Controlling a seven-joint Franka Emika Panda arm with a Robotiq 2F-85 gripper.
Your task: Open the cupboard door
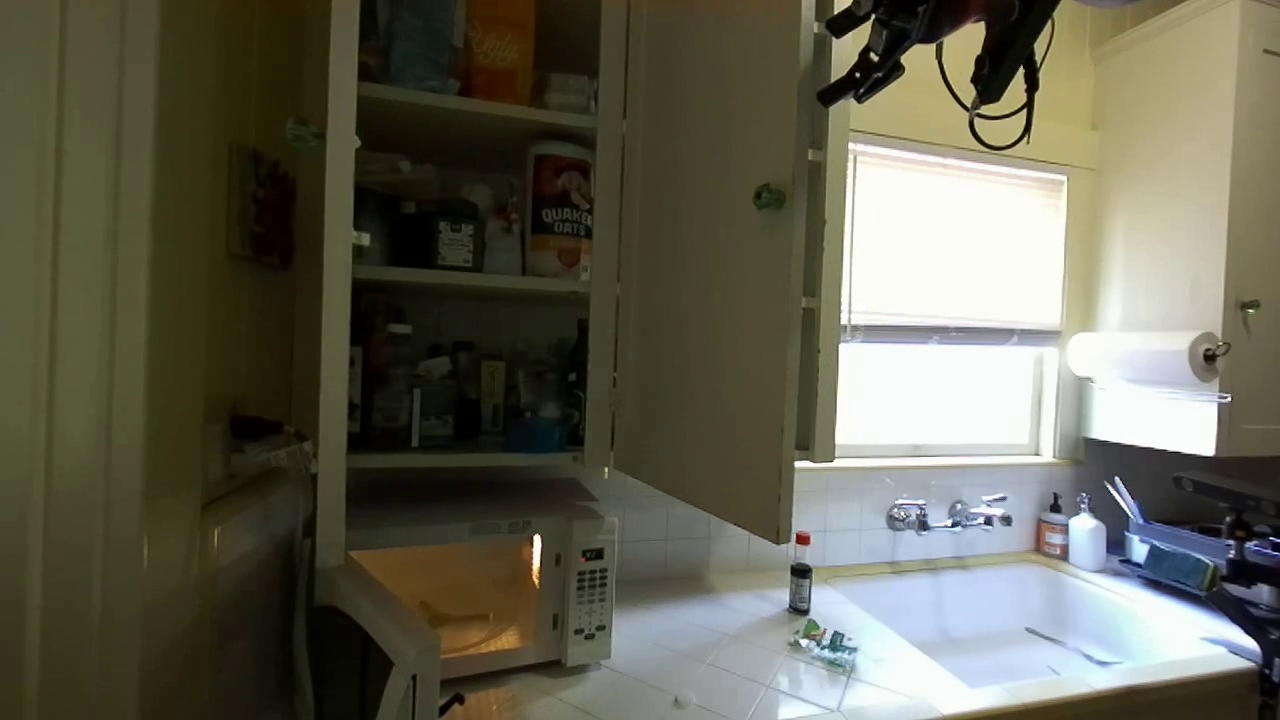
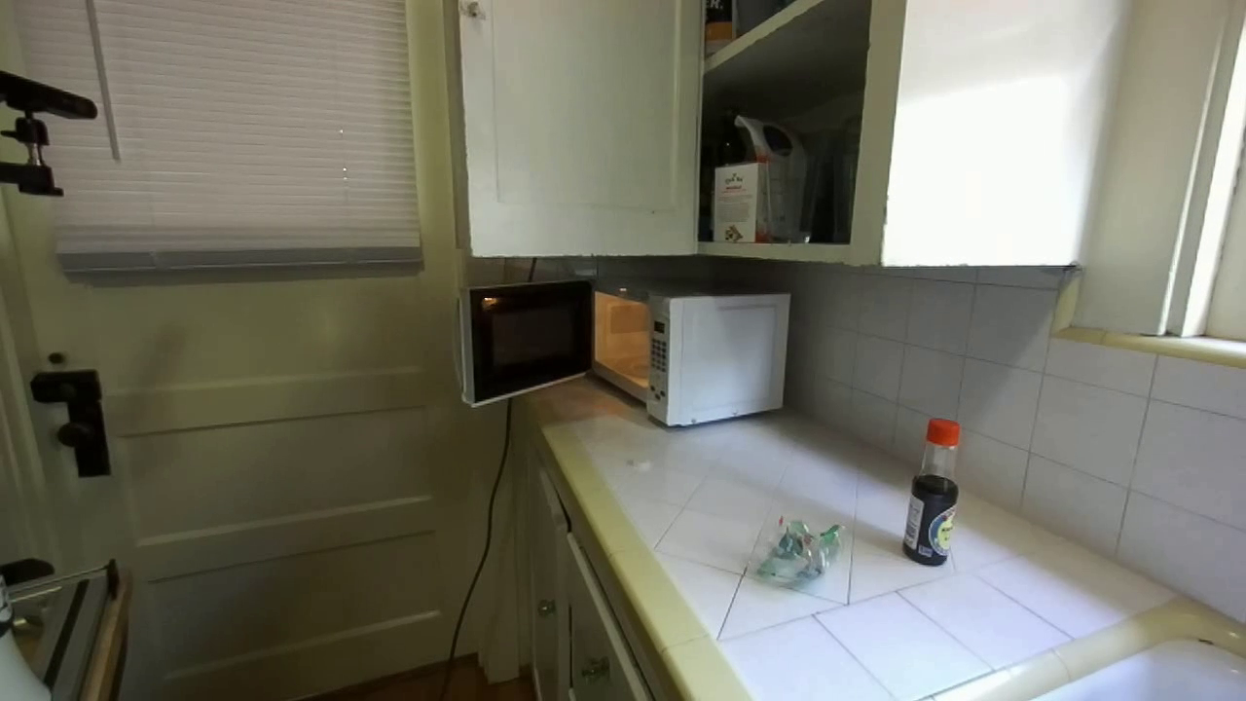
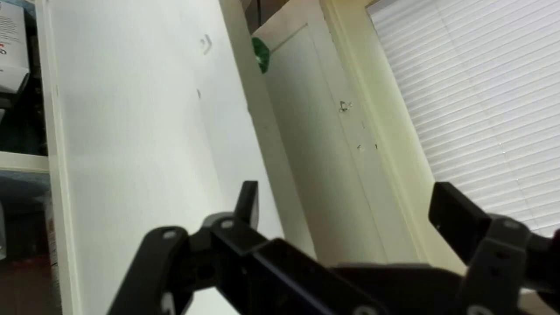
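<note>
In an exterior view, I see the claw [image 1: 833, 60] high up, with its jaws spread. The cupboard door [image 1: 705, 270] is on its left as I look, swung open and reaching well below the claw; the small knob [image 1: 768, 197] is lower than the claw, near the free edge. More to the left there are shelves [image 1: 475, 278]. The window [image 1: 940, 395] is below the claw, to its right.

In an exterior view, the cupboard door [image 2: 584, 127] shows its panelled face, and lower stands the microwave [image 2: 720, 355], also open. From here I cannot place them against the claw.

In the wrist view, the two fingers [image 3: 457, 218] stand far apart. The white face of the cupboard door [image 3: 140, 131] is left of the claw; whether they touch, I cannot tell. Beyond the gap of the fingers there is a cream panel [image 3: 323, 140], and the slatted blind [image 3: 477, 96] is on the right.
</note>
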